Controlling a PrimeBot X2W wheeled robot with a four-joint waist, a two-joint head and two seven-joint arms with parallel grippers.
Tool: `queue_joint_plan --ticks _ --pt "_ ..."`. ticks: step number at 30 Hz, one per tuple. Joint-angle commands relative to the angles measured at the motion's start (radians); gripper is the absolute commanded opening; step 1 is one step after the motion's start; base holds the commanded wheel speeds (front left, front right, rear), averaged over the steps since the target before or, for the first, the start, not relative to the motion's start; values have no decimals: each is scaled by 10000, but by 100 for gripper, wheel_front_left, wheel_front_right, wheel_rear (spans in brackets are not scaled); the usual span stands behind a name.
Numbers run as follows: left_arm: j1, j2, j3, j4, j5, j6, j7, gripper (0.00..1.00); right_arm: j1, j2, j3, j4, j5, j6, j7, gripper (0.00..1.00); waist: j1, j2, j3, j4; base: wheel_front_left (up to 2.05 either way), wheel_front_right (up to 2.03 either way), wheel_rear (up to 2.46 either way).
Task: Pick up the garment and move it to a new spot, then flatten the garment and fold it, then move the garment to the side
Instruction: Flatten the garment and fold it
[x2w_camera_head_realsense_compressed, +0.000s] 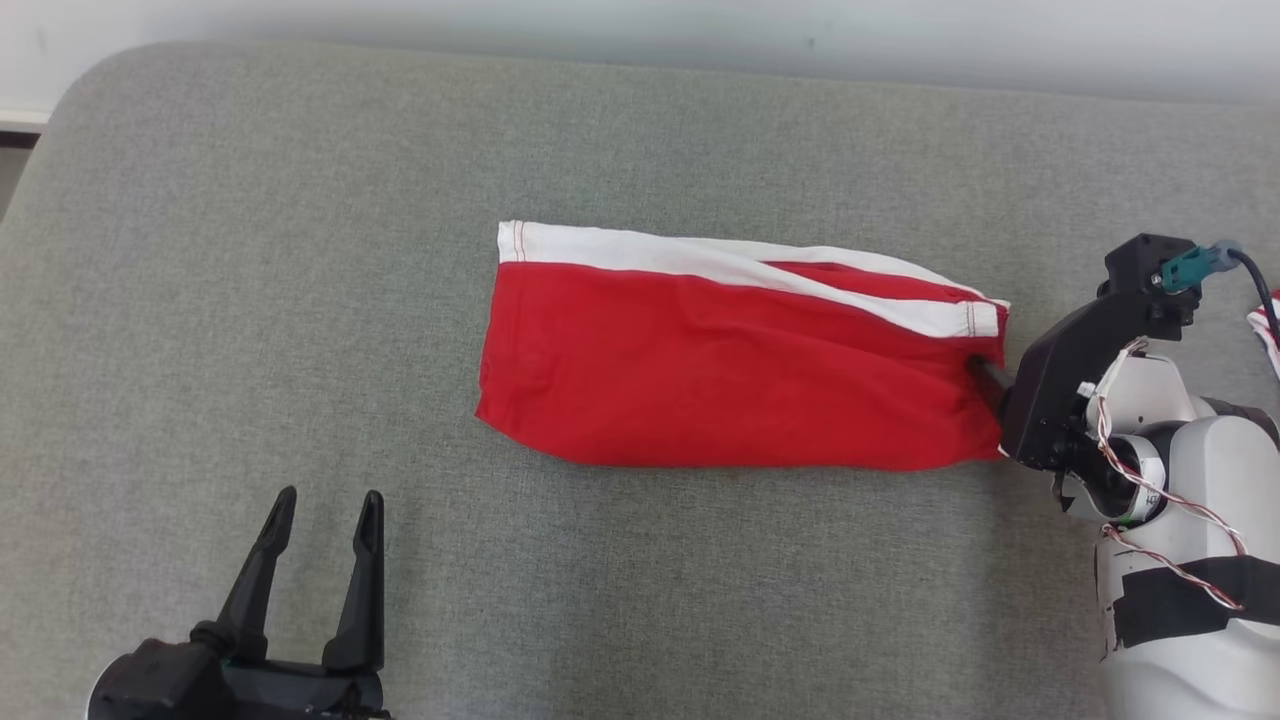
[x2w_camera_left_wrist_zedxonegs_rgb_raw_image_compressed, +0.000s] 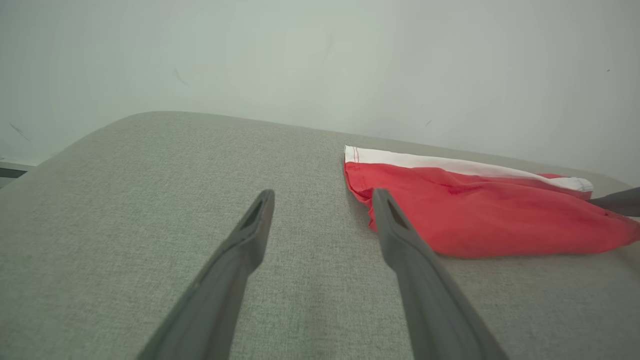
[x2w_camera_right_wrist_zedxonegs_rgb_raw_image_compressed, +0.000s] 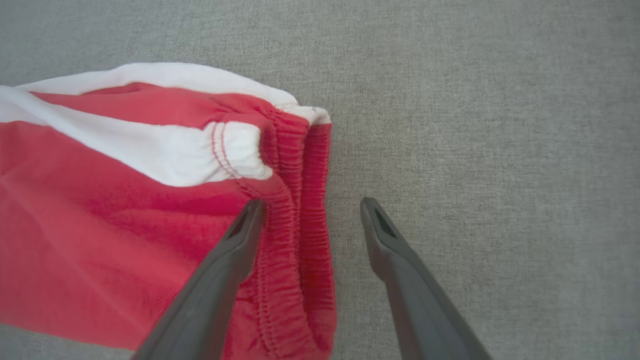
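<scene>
The garment (x2w_camera_head_realsense_compressed: 720, 370) is red with white stripes and lies folded into a long flat band on the grey padded surface (x2w_camera_head_realsense_compressed: 300, 250). Its elastic waistband end (x2w_camera_right_wrist_zedxonegs_rgb_raw_image_compressed: 300, 210) points right. My right gripper (x2w_camera_head_realsense_compressed: 990, 380) sits at that end, jaws open. In the right wrist view my right gripper (x2w_camera_right_wrist_zedxonegs_rgb_raw_image_compressed: 312, 201) straddles the waistband edge, with one finger over the red elastic and the other over bare surface. My left gripper (x2w_camera_head_realsense_compressed: 330, 495) stands open near the front left, apart from the cloth. The left wrist view shows the left gripper (x2w_camera_left_wrist_zedxonegs_rgb_raw_image_compressed: 322, 192) with the garment (x2w_camera_left_wrist_zedxonegs_rgb_raw_image_compressed: 490, 220) ahead to its right.
A pale wall (x2w_camera_head_realsense_compressed: 700, 40) runs along the back of the padded surface, whose rounded corner (x2w_camera_head_realsense_compressed: 70, 110) is at the far left. A scrap of red and white cloth (x2w_camera_head_realsense_compressed: 1265, 335) shows at the right edge. Bare grey padding lies left of and in front of the garment.
</scene>
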Motion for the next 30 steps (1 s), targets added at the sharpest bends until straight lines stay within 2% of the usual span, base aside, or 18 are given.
queue_joint_plan --ticks 1,10,18,19,20,21,22,30 --pt "-132 -60 -9 21 42 10 -22 100 -142 7 -27 172 13 -20 -50 100 -1 -1 114 80 0 0 0" --pt "-245 -159 -50 88 43 18 -22 100 -438 19 -72 1052 232 -20 -74 100 -1 -1 449 299 0 0 0" --pt "-369 -263 -68 179 19 -73 -22 100 -704 101 384 1919 1011 3 -253 100 -1 -1 519 423 0 0 0" --pt "-382 -261 -65 186 8 -73 -22 100 -727 104 421 2003 1062 4 -266 89 -1 -1 524 430 0 0 0" --pt "-392 -258 -53 192 1 -75 -22 100 -751 110 449 2061 1075 4 -299 35 -1 -1 530 432 0 0 0" --pt "-395 -253 -45 198 -2 -78 -22 100 -796 112 483 2131 1104 4 -344 11 -1 -1 534 433 0 0 0" --pt "-397 -247 -34 205 -6 -69 -23 100 -844 112 519 2208 1139 4 -377 0 -1 -1 535 431 0 0 0" --pt "-232 -174 32 203 -54 -11 -20 100 -971 1 -151 2123 685 -9 -760 0 -1 -1 390 233 0 0 0"
